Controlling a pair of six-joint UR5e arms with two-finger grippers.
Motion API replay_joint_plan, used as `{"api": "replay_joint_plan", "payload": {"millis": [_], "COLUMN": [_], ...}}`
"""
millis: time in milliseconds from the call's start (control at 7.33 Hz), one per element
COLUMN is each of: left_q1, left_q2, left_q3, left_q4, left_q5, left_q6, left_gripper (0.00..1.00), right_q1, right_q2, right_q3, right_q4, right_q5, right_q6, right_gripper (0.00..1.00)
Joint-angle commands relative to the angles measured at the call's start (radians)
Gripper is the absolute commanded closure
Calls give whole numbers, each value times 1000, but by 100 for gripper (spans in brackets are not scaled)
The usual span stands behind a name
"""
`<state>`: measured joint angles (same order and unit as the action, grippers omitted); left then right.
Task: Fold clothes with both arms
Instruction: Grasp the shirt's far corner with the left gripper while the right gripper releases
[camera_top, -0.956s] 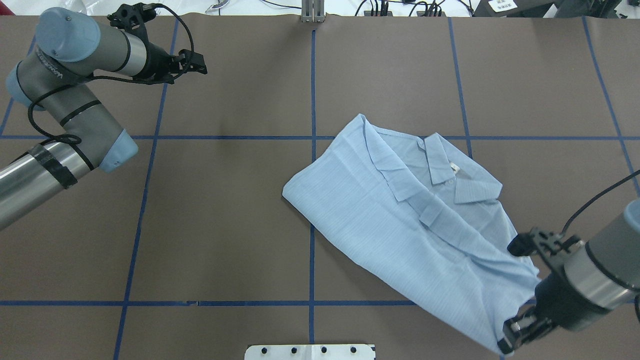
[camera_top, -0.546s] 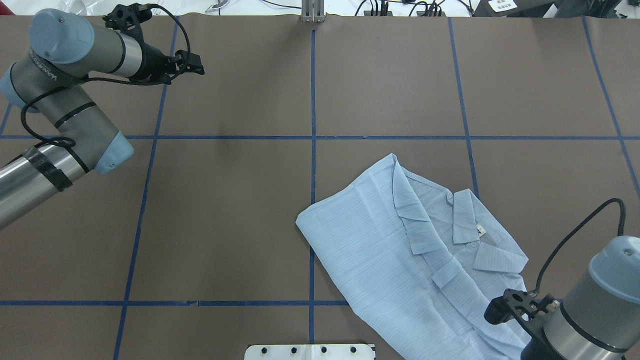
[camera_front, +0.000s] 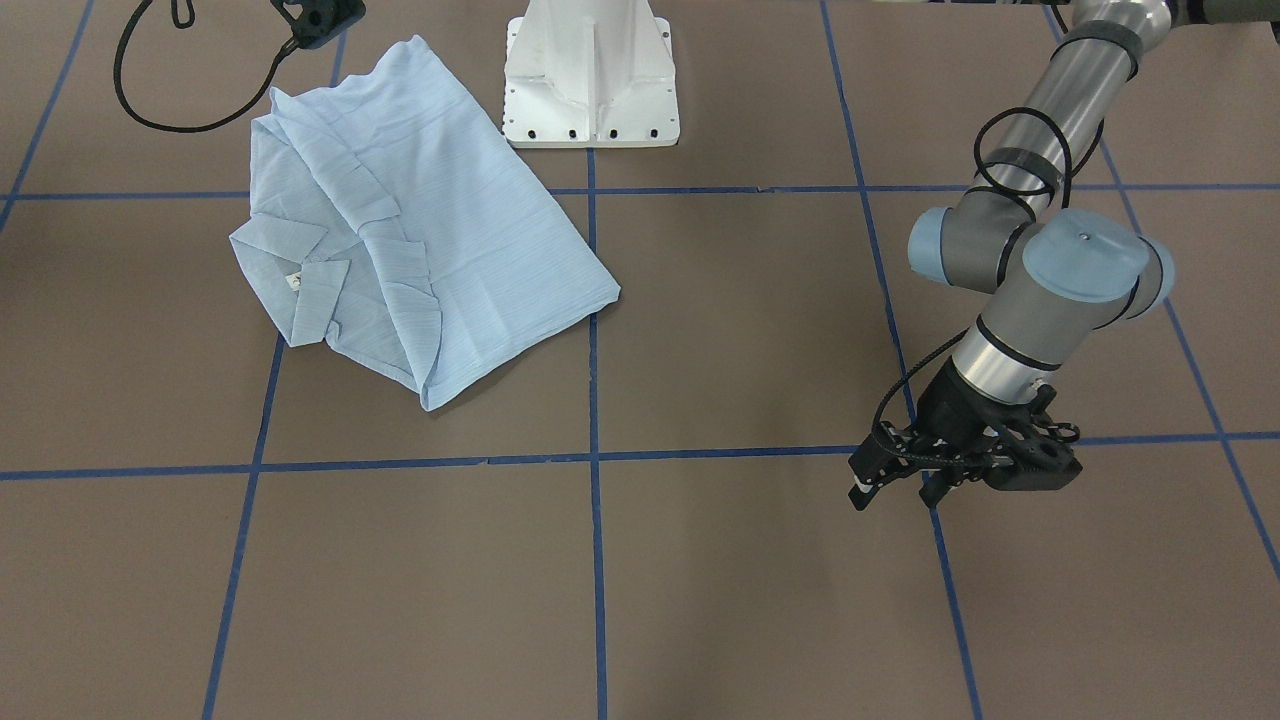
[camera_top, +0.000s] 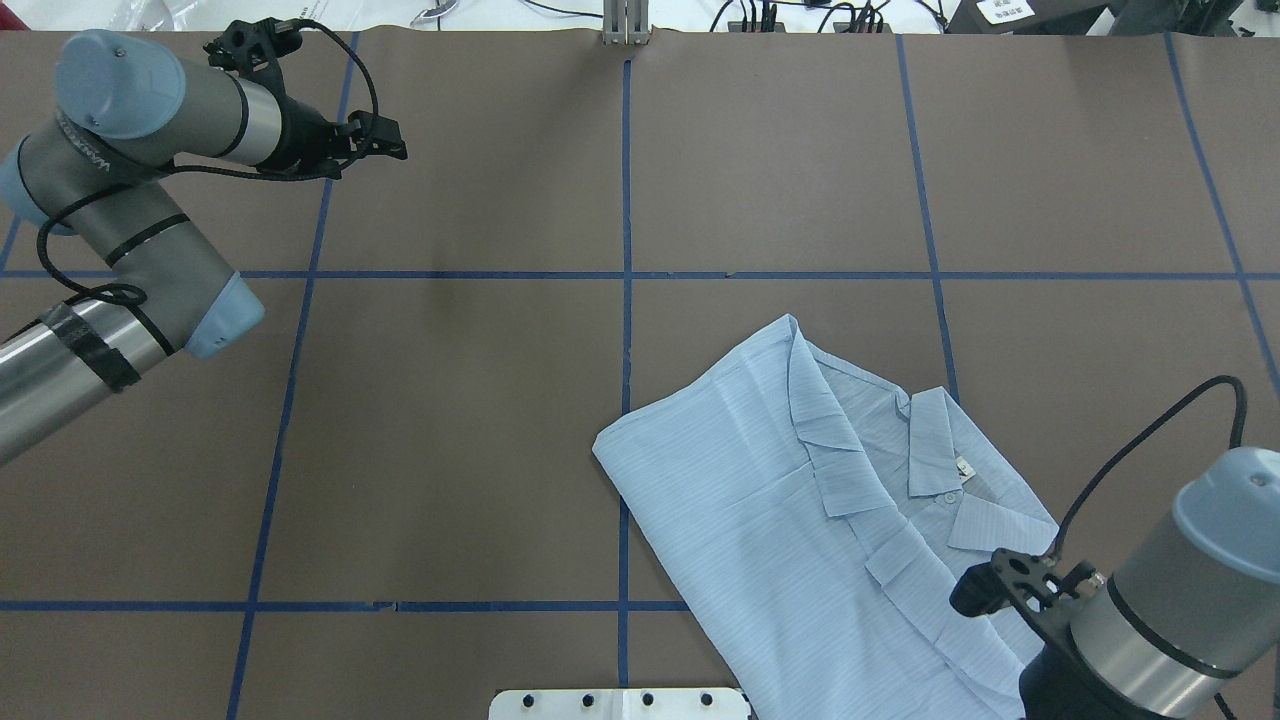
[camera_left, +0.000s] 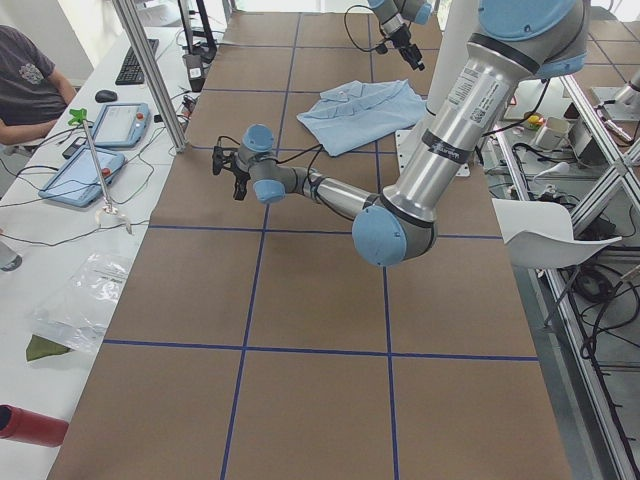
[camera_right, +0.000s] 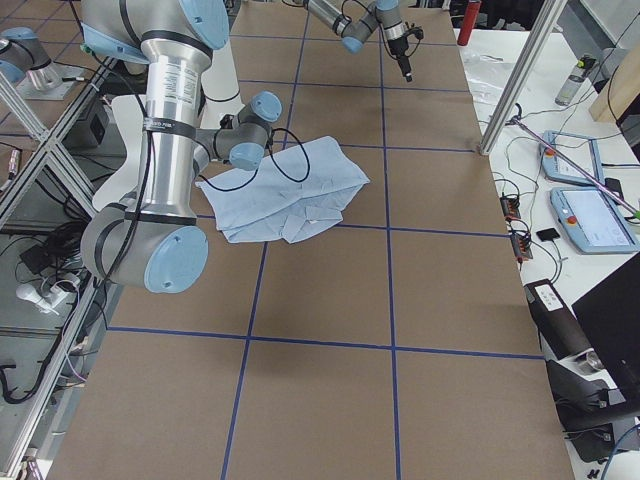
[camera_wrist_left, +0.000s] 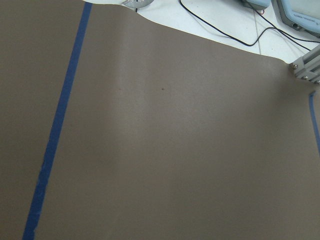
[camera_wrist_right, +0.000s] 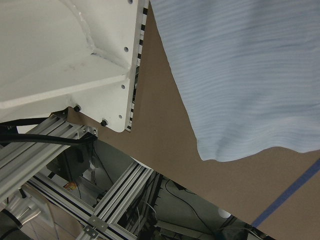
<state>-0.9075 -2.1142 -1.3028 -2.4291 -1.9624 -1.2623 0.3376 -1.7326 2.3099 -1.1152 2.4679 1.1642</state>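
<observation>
Right gripper (camera_front: 318, 12) is hanging over the shirt's (camera_top: 800, 520) hem at the table's (camera_top: 450, 450) robot-side edge; it is opening, not clasping cloth. Any tug toward the robot is risking sliding the skewed shirt off that edge.

A brown table (camera_top: 450, 420), marked into squares by blue tape lines (camera_top: 627, 200), carries a white pedestal base (camera_front: 590, 80) at its robot-side edge. A folded light-blue shirt (camera_top: 760, 520) lies flat on the table just beside the base, to the robot's right of it, with the collar and neck label facing up on the side away from the base. One shirt corner covers the tape line running out from the base.
</observation>
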Motion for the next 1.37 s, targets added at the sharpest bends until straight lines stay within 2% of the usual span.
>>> {"api": "replay_joint_plan", "payload": {"millis": [0,137,273,410,546,683,956,1229], "left_q1": [94,167,256,328,387,428,476,486], "left_q2": [0,-3,-4,-4,-10,-51,-72,-139], "left_q3": [-86,-160,-259,-361,-410,-409,-368,-261], "left_q4": [5,39,162,258,324,393,414,407], "left_q5": [2,5,14,74,101,109,172,194], "left_q6": [-171,-303,-387,-419,-483,-514,-514,-519], "left_gripper": [0,0,0,1,1,1,3,3], "right_q1": [212,303,363,395,417,419,417,419], "right_q2": [97,131,140,137,139,140,143,145], "right_q3": [-20,-38,-59,-67,-84,-90,-93,-95], "right_q4": [0,0,0,0,0,0,-2,-3], "right_q5": [-17,-18,-38,-70,-84,-105,-116,-116], "right_q6": [-1,0,0,-1,-1,-1,0,0], "right_gripper": [0,0,0,0,0,0,0,0]}}
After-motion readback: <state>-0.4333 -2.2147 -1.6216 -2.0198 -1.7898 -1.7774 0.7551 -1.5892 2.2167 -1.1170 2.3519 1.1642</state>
